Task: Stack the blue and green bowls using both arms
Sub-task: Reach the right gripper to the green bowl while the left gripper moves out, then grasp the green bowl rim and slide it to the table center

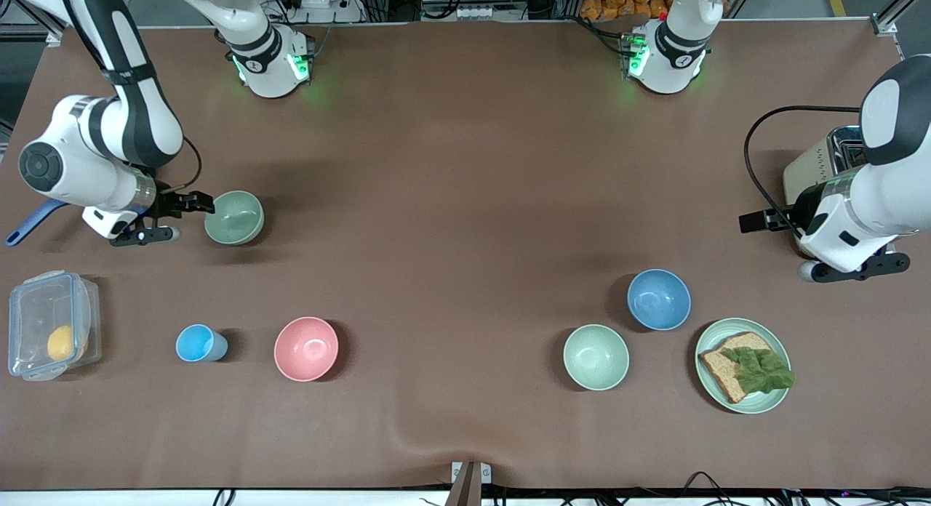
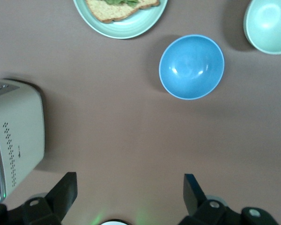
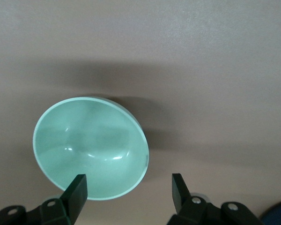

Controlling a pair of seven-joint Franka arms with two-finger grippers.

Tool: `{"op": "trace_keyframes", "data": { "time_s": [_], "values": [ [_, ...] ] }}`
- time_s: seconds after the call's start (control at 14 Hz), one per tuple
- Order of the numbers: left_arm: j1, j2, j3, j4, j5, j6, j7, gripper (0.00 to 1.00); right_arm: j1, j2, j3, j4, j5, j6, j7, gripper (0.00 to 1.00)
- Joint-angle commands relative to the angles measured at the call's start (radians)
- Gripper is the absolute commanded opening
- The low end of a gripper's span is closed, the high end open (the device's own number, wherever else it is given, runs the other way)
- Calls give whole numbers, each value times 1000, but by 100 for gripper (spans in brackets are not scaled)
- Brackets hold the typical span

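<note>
Right gripper (image 1: 182,217) spread, empty, beside green bowl (image 1: 233,217); left gripper (image 2: 130,188) spread, near blue bowl (image 1: 659,299). Step: approach. Next I close fingers on each rim.

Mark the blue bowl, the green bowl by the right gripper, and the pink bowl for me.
blue bowl (image 1: 659,299), front view, middle of its inside.
green bowl (image 1: 233,217), front view, middle of its inside, beside the right gripper (image 1: 185,215).
pink bowl (image 1: 306,348), front view, middle of its inside.

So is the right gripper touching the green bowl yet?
Apart. The right wrist view shows the right gripper open, one finger overlapping the green bowl rim from above, nothing clamped.
</note>
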Motion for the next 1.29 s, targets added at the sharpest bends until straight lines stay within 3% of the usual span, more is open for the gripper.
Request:
{"op": "trace_keyframes", "data": {
  "time_s": [0.0, 0.14, 0.36, 0.57, 0.71, 0.86, 1.21],
  "values": [
    [5, -26, -9, 1, 37, -4, -42, 100, 0, 47, 0, 0, -20, 45, -39, 73],
    [11, 50, -7, 4, 40, -3, -35, 100, 0, 66, -22, -1, -20, 70, -84, 73],
    [-21, 58, -16, 4, 37, 71, -36, 100, -2, 106, -23, -7, -20, 120, -93, 72],
    [-24, 136, -18, 4, 51, 187, -38, 100, -8, 127, -22, -13, -17, 148, -99, 57],
    [-45, 182, -18, -4, 43, 253, -45, 100, -8, 132, -22, -13, -17, 148, -96, 38],
    [-103, 228, -16, -24, 51, 324, -76, 100, -8, 132, -22, -12, -13, 142, -96, 0],
    [-179, 280, -16, -27, 60, 359, -130, 100, 18, 63, 3, 51, 48, -86, -18, 0]
  ]
}}
